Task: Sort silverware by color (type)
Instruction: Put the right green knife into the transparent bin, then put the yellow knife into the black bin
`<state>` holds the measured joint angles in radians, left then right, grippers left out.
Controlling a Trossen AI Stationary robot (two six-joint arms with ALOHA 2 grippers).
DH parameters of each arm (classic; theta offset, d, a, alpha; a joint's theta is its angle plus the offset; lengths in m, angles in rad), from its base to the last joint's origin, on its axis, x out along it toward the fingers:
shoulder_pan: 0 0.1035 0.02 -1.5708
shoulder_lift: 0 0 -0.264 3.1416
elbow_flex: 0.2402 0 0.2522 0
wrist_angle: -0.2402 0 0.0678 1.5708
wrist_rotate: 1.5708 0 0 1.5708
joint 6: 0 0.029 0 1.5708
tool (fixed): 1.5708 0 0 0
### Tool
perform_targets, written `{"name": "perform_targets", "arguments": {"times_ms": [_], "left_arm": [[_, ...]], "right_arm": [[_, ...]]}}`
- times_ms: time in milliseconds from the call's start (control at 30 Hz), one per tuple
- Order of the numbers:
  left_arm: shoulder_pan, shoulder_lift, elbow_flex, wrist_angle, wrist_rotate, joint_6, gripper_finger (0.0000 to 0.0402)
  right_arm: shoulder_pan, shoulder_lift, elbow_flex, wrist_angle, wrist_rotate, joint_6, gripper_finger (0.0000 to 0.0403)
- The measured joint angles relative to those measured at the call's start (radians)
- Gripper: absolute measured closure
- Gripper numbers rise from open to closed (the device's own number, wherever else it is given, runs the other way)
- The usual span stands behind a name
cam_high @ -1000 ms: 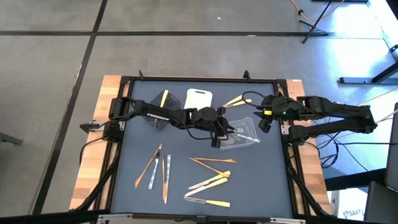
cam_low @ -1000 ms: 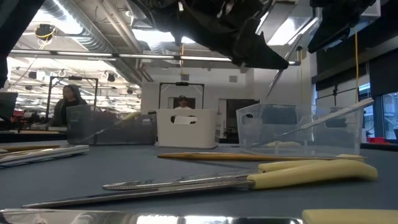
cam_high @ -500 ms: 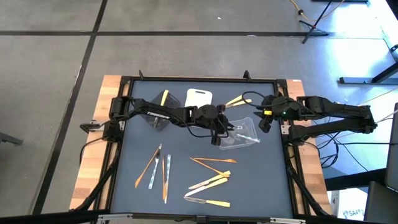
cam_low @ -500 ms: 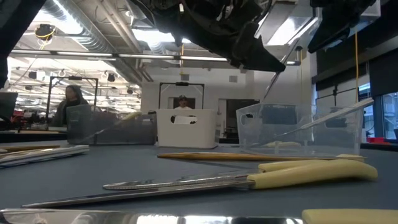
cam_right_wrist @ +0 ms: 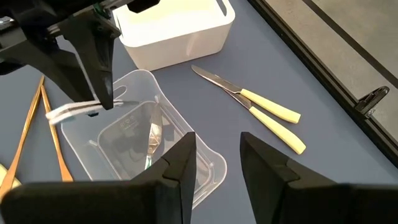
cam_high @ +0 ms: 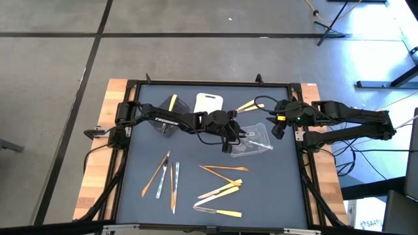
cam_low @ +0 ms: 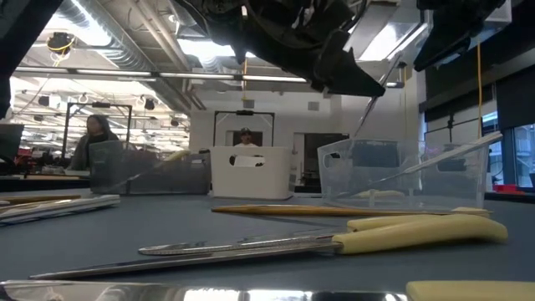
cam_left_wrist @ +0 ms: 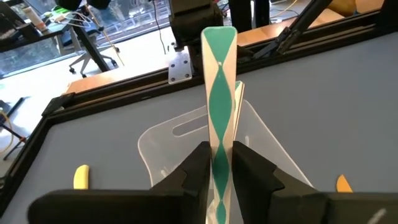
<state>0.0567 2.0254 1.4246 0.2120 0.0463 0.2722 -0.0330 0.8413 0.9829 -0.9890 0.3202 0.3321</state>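
The left gripper [cam_high: 228, 140] pinches a silver-grey utensil [cam_right_wrist: 78, 109] above the clear plastic tray [cam_right_wrist: 180, 155]; both wrist views show this. The right gripper [cam_right_wrist: 214, 165] hovers nearby, fingers apart, holding nothing.

Open workshop room around a wood-edged counter [cam_high: 117, 88]

From above, grey concrete floor [cam_high: 196, 59] crossed by dark seams fills the upper frame, with a stand's legs [cam_high: 333, 26] at upper right. At counter level, ceiling ducts [cam_low: 125, 38] and strip lights [cam_low: 84, 17] run across the upper left; a person [cam_low: 92, 138] sits at far left, another [cam_low: 245, 138] stands at centre; dark windows [cam_low: 510, 125] at right.
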Motion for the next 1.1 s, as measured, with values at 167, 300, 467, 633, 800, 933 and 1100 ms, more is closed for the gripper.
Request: {"name": "perform_targets", "arguments": {"times_ms": [167, 300, 467, 633, 800, 933, 1100], "left_arm": [[0.000, 0.000, 0.000, 0.000, 0.000, 0.000, 0.0326], [0.000, 0.000, 0.000, 0.000, 0.000, -0.001, 0.0317], [0.000, 0.000, 0.000, -0.001, 0.000, -0.001, 0.0307], [0.000, 0.000, 0.000, -0.001, 0.000, -0.002, 0.0304], [0.000, -0.002, 0.000, 0.005, -0.010, -0.011, 0.0304], [0.000, -0.016, 0.000, 0.003, -0.010, -0.035, 0.0304], [0.000, -0.059, 0.000, -0.009, -0.011, -0.045, 0.0304]], "right_arm": [[0.000, 0.000, 0.000, 0.000, 0.000, 0.000, 0.0292], [0.000, 0.000, 0.000, 0.000, 0.000, 0.000, 0.0292], [0.000, 0.000, 0.000, 0.000, 0.000, 0.000, 0.0292], [0.000, 0.000, 0.000, 0.000, 0.000, 0.000, 0.0292], [0.000, 0.000, 0.000, -0.001, 0.000, 0.000, 0.0292], [0.000, 0.000, 0.000, -0.001, 0.000, 0.000, 0.0292], [0.001, 0.001, 0.000, 0.012, 0.029, -0.056, 0.0292]]}}
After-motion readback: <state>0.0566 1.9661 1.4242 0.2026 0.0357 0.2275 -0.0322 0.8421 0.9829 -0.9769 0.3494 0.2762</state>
